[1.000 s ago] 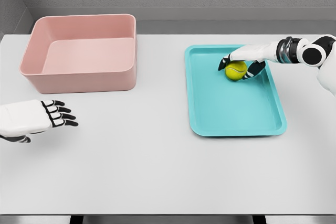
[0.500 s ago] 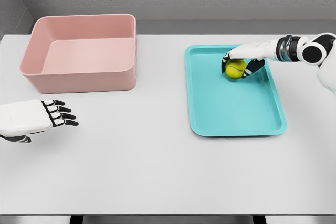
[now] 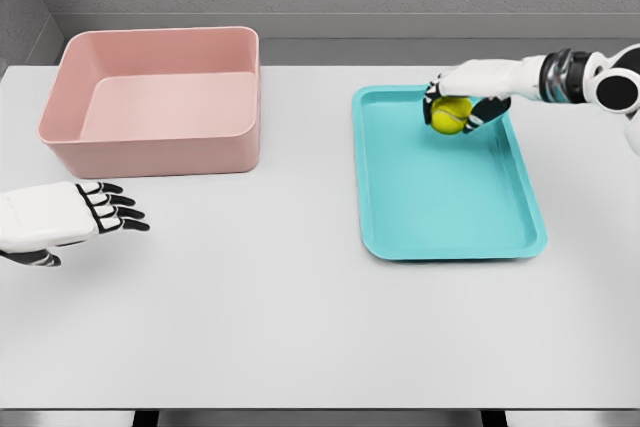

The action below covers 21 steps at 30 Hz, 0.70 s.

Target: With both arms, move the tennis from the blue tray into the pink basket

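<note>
though partly hidden by curled fingers, tennis ball (image 3: 450,115) in right hand (image 3: 462,97); left hand (image 3: 60,217) loosely spread.

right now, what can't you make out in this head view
- Tennis ball: its far side is covered by the right robot hand, so the contact there is hidden.
- Whether the ball touches the blue tray or is clear of it: one view only, cannot tell.
- Pink basket: its near wall hides part of the floor.
- Left robot hand: its arm is cut off by the left edge.
</note>
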Each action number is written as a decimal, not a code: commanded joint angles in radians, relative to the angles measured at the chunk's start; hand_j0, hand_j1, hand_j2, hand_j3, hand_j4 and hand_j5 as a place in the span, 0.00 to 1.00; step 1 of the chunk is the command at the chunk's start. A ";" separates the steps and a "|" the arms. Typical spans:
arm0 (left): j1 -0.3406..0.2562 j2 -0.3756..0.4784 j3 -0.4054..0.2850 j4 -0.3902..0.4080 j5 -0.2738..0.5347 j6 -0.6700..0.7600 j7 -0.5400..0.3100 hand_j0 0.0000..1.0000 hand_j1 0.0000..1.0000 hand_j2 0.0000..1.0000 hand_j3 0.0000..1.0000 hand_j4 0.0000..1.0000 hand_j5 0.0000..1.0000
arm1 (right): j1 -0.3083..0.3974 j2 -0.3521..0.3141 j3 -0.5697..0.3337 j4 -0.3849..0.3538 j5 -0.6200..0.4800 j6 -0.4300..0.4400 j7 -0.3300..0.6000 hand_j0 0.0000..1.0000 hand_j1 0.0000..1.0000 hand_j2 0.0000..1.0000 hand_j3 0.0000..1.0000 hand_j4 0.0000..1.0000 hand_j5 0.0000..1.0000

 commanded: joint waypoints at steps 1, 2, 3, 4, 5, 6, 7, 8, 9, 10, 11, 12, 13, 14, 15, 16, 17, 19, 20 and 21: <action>0.000 0.001 0.002 0.007 0.010 0.001 0.002 1.00 1.00 1.00 1.00 1.00 1.00 | 0.000 -0.030 -0.009 -0.055 -0.007 0.003 -0.001 0.47 0.47 0.47 0.47 0.47 0.47; 0.000 0.001 0.002 0.007 0.010 0.001 0.002 1.00 1.00 1.00 1.00 1.00 1.00 | 0.003 -0.046 -0.009 -0.075 -0.007 0.003 -0.001 0.46 0.46 0.46 0.46 0.46 0.46; 0.000 0.001 0.002 0.019 0.036 0.001 0.002 1.00 1.00 1.00 1.00 1.00 1.00 | 0.009 -0.069 -0.009 -0.112 -0.009 0.003 -0.001 0.46 0.46 0.46 0.46 0.46 0.46; 0.000 0.001 0.002 0.034 0.065 0.001 0.002 1.00 1.00 1.00 1.00 1.00 1.00 | 0.017 -0.084 -0.009 -0.150 -0.009 0.003 -0.001 0.46 0.46 0.46 0.46 0.46 0.46; 0.000 0.000 0.000 0.034 0.067 0.001 0.002 1.00 1.00 1.00 1.00 1.00 1.00 | 0.028 -0.087 -0.009 -0.187 -0.010 0.003 -0.001 0.46 0.46 0.46 0.46 0.46 0.46; 0.000 0.000 0.000 0.036 0.067 0.001 0.002 1.00 1.00 1.00 1.00 1.00 1.00 | 0.034 -0.095 -0.006 -0.229 -0.009 0.003 -0.001 0.46 0.46 0.46 0.46 0.46 0.46; 0.000 -0.002 0.000 0.037 0.074 0.001 0.002 1.00 1.00 1.00 1.00 1.00 1.00 | 0.044 -0.099 -0.006 -0.259 -0.007 0.003 -0.001 0.46 0.46 0.46 0.46 0.46 0.46; 0.000 -0.002 0.000 0.037 0.090 0.001 0.002 1.00 1.00 1.00 1.00 1.00 1.00 | 0.048 -0.110 -0.001 -0.305 -0.007 0.003 -0.001 0.46 0.46 0.46 0.46 0.46 0.46; 0.000 -0.002 0.000 0.046 0.094 0.001 0.002 1.00 1.00 1.00 1.00 1.00 1.00 | 0.054 -0.118 0.000 -0.338 -0.004 0.003 -0.001 0.46 0.46 0.46 0.46 0.46 0.46; 0.000 -0.003 -0.001 0.051 0.094 0.001 0.002 1.00 1.00 1.00 1.00 1.00 1.00 | 0.060 -0.124 0.000 -0.365 -0.001 0.003 -0.001 0.46 0.46 0.46 0.46 0.46 0.46; 0.000 -0.005 -0.001 0.054 0.110 0.001 0.002 1.00 1.00 1.00 1.00 1.00 1.00 | 0.061 -0.127 0.002 -0.394 -0.001 0.003 -0.001 0.46 0.46 0.46 0.46 0.46 0.46; 0.000 -0.005 -0.001 0.057 0.113 0.001 0.002 1.00 1.00 1.00 1.00 1.00 1.00 | 0.061 -0.129 0.002 -0.401 -0.001 0.003 -0.001 0.46 0.46 0.46 0.46 0.46 0.46; 0.000 -0.005 -0.001 0.057 0.113 0.001 0.002 1.00 1.00 1.00 1.00 1.00 1.00 | 0.061 -0.129 0.002 -0.401 -0.001 0.003 -0.001 0.46 0.46 0.46 0.46 0.46 0.46; 0.000 -0.006 -0.001 0.057 0.113 0.001 0.002 1.00 1.00 1.00 1.00 1.00 1.00 | 0.063 -0.129 0.003 -0.408 0.000 0.003 -0.001 0.46 0.46 0.46 0.46 0.46 0.46; 0.000 -0.006 -0.003 0.057 0.111 0.001 0.000 1.00 1.00 1.00 1.00 1.00 1.00 | 0.066 -0.129 0.005 -0.428 0.002 0.003 -0.001 0.46 0.46 0.46 0.46 0.46 0.46; 0.000 -0.006 -0.003 0.056 0.111 0.001 0.000 1.00 1.00 1.00 1.00 1.00 1.00 | 0.067 -0.130 0.005 -0.444 0.002 0.003 -0.001 0.46 0.46 0.46 0.46 0.46 0.46; 0.000 -0.006 -0.003 0.056 0.111 0.001 0.000 1.00 1.00 1.00 1.00 1.00 1.00 | 0.067 -0.129 0.005 -0.454 0.000 0.003 -0.001 0.46 0.46 0.46 0.46 0.46 0.46; 0.000 -0.006 -0.003 0.056 0.114 0.001 0.000 1.00 1.00 1.00 1.00 1.00 1.00 | 0.069 -0.118 0.006 -0.459 0.002 0.003 -0.001 0.46 0.46 0.46 0.46 0.46 0.46; 0.000 -0.006 -0.001 0.056 0.114 0.001 0.000 1.00 1.00 1.00 1.00 1.00 1.00 | 0.069 -0.115 0.012 -0.471 0.002 0.003 -0.001 0.46 0.46 0.46 0.46 0.46 0.46; 0.000 -0.006 -0.001 0.056 0.114 0.001 0.000 1.00 1.00 1.00 1.00 1.00 1.00 | 0.069 -0.113 0.014 -0.486 0.002 0.003 -0.001 0.46 0.46 0.46 0.46 0.46 0.46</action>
